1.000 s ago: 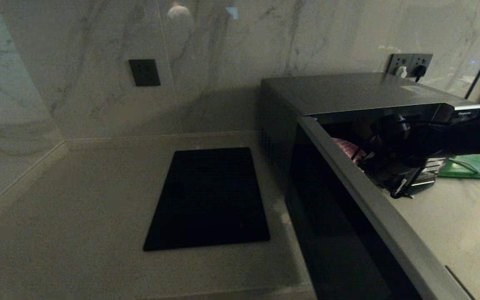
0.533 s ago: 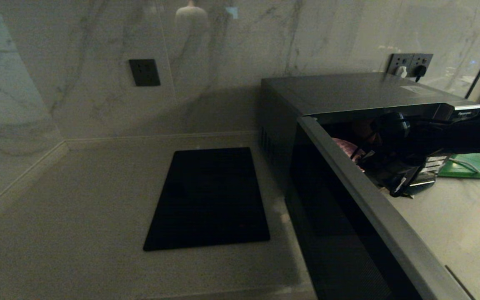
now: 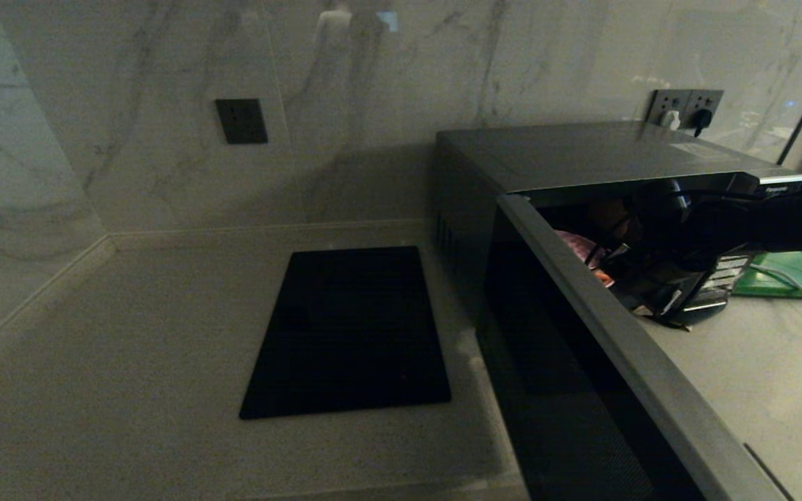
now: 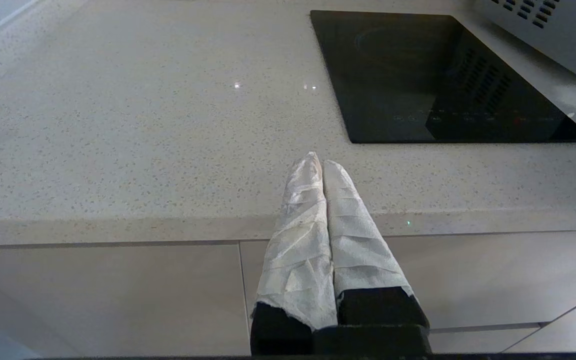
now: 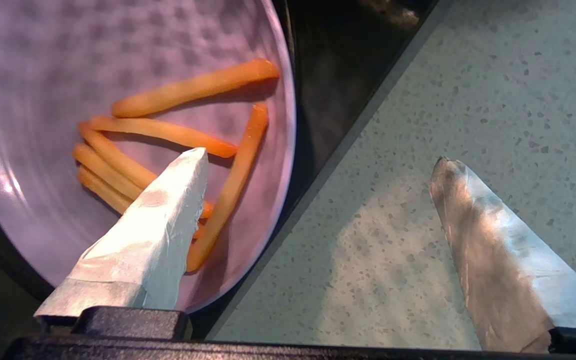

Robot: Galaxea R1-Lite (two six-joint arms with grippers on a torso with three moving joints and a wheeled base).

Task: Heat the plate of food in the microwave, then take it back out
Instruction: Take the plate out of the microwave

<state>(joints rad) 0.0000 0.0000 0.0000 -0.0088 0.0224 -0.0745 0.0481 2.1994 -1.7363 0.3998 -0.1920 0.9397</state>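
The microwave [image 3: 582,156] stands on the right of the counter with its door [image 3: 624,362] swung wide open toward me. Inside its mouth lies the lavender plate of food [image 5: 43,75], holding several orange sticks [image 5: 193,90]; in the head view only a sliver of the plate [image 3: 577,245] shows behind the door. My right arm [image 3: 756,226] reaches into the opening. The right gripper [image 5: 318,159] is open, one taped finger [image 5: 158,225] above the plate, the other [image 5: 493,250] over the counter, holding nothing. My left gripper [image 4: 318,162] is shut and empty at the counter's front edge.
A flat black cooktop panel [image 3: 349,330] lies in the counter left of the microwave. A green board [image 3: 791,271] lies behind my right arm. Wall sockets [image 3: 686,108] with a plug sit above the microwave, and a dark socket plate [image 3: 241,120] is on the back wall.
My right arm has risen a little and shifted slightly right at the microwave's mouth. The plate and the open door have stayed where they were.
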